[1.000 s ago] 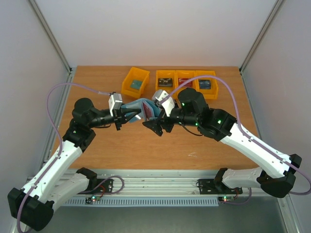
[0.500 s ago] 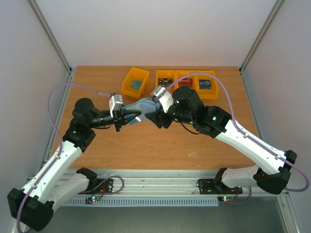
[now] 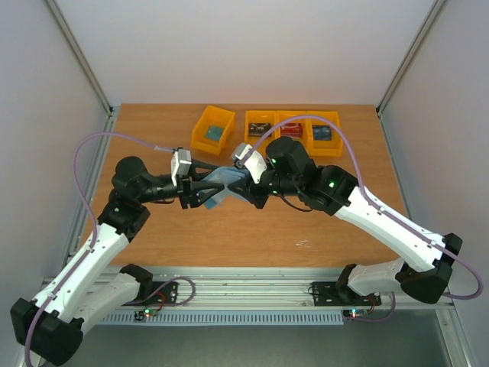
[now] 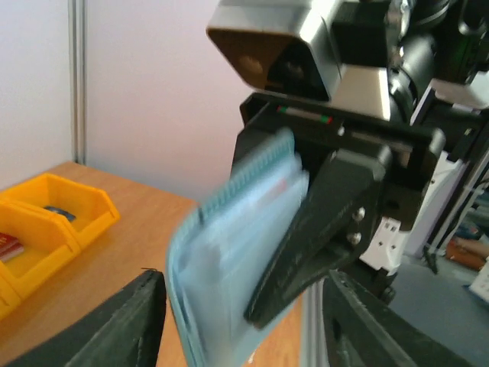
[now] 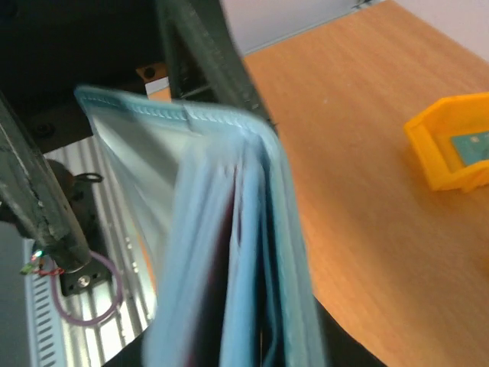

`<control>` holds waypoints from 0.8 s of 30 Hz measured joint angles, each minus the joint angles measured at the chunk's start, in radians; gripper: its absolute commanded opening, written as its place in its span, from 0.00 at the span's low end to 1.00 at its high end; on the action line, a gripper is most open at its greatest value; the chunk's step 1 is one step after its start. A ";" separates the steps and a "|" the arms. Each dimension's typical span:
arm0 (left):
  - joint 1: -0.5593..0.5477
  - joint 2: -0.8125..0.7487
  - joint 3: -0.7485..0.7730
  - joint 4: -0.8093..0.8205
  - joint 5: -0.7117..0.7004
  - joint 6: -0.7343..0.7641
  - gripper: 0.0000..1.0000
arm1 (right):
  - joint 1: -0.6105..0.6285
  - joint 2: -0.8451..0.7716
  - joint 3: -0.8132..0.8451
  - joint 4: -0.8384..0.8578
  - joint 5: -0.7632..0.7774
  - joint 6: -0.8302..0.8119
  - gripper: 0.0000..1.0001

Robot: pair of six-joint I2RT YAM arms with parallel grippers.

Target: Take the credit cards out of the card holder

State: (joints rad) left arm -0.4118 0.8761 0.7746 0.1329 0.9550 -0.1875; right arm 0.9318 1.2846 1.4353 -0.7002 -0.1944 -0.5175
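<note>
The slate-blue card holder (image 3: 222, 182) hangs above the table between the two arms. My right gripper (image 3: 243, 188) is shut on it; in the left wrist view one black right finger (image 4: 321, 229) presses across its pale inner pockets (image 4: 229, 252). My left gripper (image 4: 244, 287) is open, its fingers (image 4: 141, 317) standing apart on either side of the holder without touching it. Close up in the right wrist view, the holder (image 5: 229, 229) fills the space above my right gripper (image 5: 244, 352). A dark red card edge (image 5: 218, 306) shows between its leaves.
Several yellow bins stand along the back of the table (image 3: 153, 229): one (image 3: 213, 130) apart at the left, three side by side (image 3: 260, 126), (image 3: 290, 125), (image 3: 324, 131), each with a card inside. The table's near edge meets a metal rail (image 3: 244, 294).
My left gripper, shut on the holder a second ago, has opened and let go. My right gripper closed on the holder.
</note>
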 measured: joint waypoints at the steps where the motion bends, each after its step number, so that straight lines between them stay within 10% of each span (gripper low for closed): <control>1: 0.000 0.000 0.000 0.006 0.000 -0.008 0.60 | 0.000 0.006 0.000 -0.002 -0.022 -0.001 0.21; 11: -0.002 0.000 0.000 0.016 -0.007 -0.029 0.40 | -0.002 0.061 0.015 -0.052 -0.165 -0.009 0.01; 19: -0.002 -0.008 -0.001 0.001 0.023 -0.016 0.69 | -0.002 0.053 0.016 -0.054 -0.179 -0.023 0.01; 24: 0.002 -0.008 -0.003 -0.007 0.021 -0.027 0.69 | -0.001 0.051 0.041 -0.053 -0.168 -0.011 0.01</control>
State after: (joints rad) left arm -0.4095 0.8680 0.7715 0.1257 0.9756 -0.2142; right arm 0.9306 1.3357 1.4761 -0.7528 -0.3626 -0.5282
